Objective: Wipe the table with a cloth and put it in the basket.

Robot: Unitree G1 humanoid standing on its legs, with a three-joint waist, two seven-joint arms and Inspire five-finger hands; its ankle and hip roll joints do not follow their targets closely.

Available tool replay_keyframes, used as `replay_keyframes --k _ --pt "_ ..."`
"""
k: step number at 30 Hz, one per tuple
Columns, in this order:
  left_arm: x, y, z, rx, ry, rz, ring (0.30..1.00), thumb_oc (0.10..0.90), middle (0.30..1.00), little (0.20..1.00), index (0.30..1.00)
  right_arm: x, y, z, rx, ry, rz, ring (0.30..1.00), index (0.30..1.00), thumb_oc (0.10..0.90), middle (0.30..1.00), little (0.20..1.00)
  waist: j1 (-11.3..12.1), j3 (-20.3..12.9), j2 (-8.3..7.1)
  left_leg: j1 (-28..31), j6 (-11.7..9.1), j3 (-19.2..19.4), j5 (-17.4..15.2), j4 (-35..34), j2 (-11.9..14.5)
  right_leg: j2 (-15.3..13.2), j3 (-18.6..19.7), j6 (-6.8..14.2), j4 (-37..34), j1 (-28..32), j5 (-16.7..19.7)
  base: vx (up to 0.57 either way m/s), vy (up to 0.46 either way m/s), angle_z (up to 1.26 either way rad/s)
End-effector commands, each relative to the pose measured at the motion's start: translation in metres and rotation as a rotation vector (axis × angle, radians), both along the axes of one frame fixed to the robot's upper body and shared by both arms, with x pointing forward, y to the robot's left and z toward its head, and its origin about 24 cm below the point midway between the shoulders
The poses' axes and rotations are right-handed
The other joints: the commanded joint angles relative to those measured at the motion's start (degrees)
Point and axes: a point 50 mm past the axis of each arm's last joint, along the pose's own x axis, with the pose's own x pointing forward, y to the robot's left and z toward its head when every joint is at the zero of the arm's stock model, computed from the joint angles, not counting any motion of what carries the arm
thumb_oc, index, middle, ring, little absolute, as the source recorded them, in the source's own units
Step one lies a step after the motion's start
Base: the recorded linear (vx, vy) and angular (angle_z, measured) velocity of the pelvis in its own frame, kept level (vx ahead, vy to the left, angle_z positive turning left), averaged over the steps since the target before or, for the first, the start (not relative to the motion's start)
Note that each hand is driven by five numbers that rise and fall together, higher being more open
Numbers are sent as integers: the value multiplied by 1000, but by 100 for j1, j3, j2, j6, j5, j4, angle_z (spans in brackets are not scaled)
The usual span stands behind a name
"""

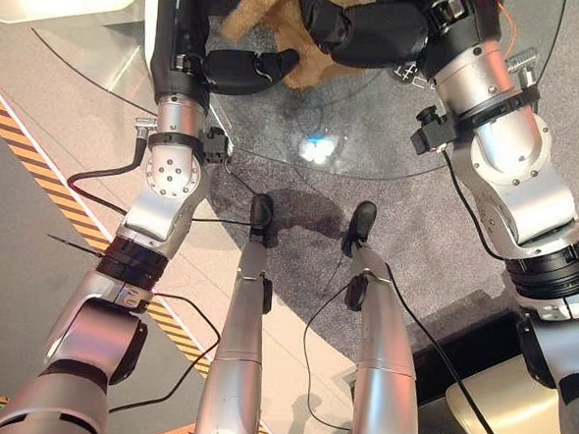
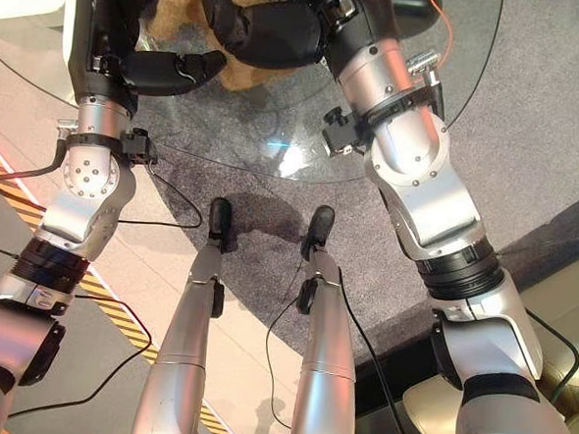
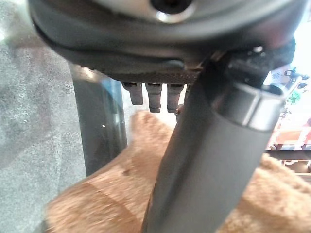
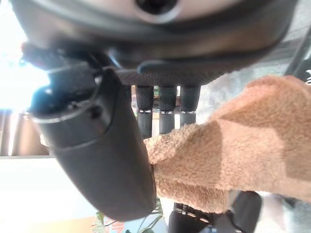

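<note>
The round clear glass worktop (image 1: 373, 134) stands over grey carpet (image 1: 300, 208). Over its far part hangs the fluffy light-brown cloth (image 1: 258, 13). The left hand (image 1: 249, 69) is in the air by the cloth, and I cannot tell if its fingers (image 3: 153, 97) hold it. The right hand (image 1: 365, 30) holds the cloth up.

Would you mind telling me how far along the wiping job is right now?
Nothing looks finished. The right hand holds the tan cloth up over the glass table, with the left hand near it, so the cloth is not wiping right now. Putting the cloth in the basket is still left.
</note>
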Motion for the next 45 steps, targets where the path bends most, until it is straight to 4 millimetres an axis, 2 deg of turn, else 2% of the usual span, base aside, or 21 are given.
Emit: replay_keyframes --k 1,12,24,30,32,34,45 --pt "-19 -2 47 22 -224 -29 900 800 900 900 900 -83 27 60 49 -423 349 300 300 100 300 200 53 -147 5 102 289 321 -158 300 11 349 324 183 -162 478 79 0 0 0" --pt "-15 -10 46 36 -201 -90 900 800 900 900 900 -85 34 60 33 -388 417 300 300 100 300 200 26 -147 -17 122 294 330 -168 310 20 367 340 173 -151 492 75 0 0 0" --pt "-14 -33 51 60 -197 -160 900 800 900 900 900 -85 42 57 24 -370 457 300 300 100 300 200 -27 -147 -33 137 292 345 -149 279 28 377 351 178 -174 506 80 0 0 0" --pt "-13 -38 50 77 -186 -184 900 800 900 900 900 -86 42 58 23 -370 470 300 300 100 300 200 -47 -147 -36 145 291 345 -155 287 21 374 359 187 -186 513 90 0 0 0" --pt "-13 -39 48 73 -181 -201 554 396 554 496 554 -86 43 57 17 -365 472 300 300 100 300 200 -55 -147 -33 151 289 351 -152 284 21 377 366 187 -192 515 92 0 0 0" --pt "-13 -40 48 72 -178 -226 300 100 300 200 300 -86 43 56 15 -360 475 300 300 100 300 200 -61 -147 -26 160 291 357 -149 266 24 379 375 189 -207 520 93 0 0 0" --pt "-14 -52 45 77 -166 -304 300 100 300 200 300 -85 46 54 8 -353 488 300 300 100 300 200 -90 -147 -13 192 291 382 -137 220 33 371 384 203 -245 538 109 0 0 0"
